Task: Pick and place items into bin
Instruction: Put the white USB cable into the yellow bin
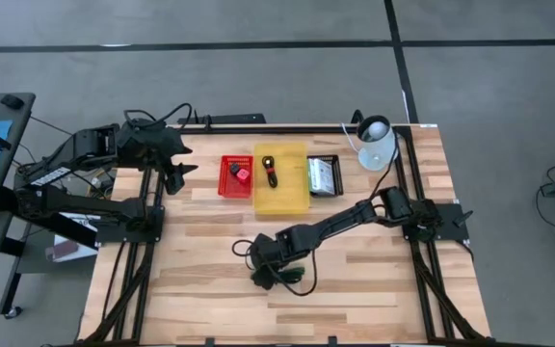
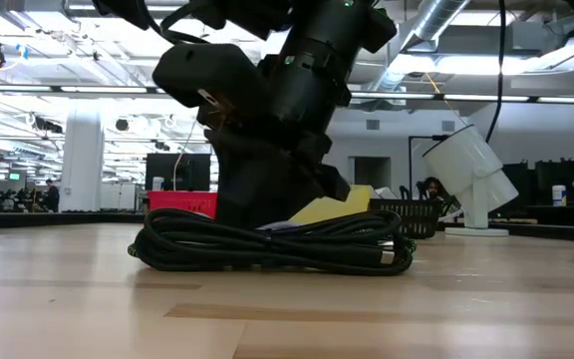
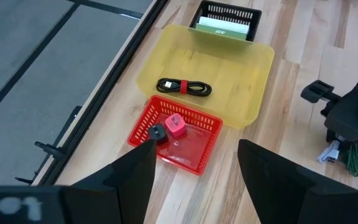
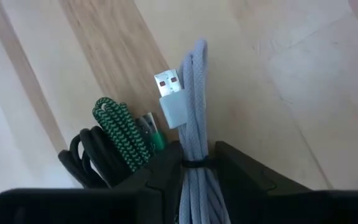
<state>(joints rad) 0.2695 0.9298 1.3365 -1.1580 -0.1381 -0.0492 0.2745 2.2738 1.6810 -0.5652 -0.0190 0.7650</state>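
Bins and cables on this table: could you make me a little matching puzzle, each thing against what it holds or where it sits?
Things:
1. red basket
2. yellow tray
3. black basket
4. grey cable

Places or contents:
A. holds one coiled black cord with a red tie
B. between the right gripper's fingers
C. holds a small red block and a small dark piece
D. holds a green and white flat item

Pairs: 1-C, 2-A, 3-D, 4-B

Overhead, table-level, two wrist views (shared: cable bundle (image 2: 272, 244))
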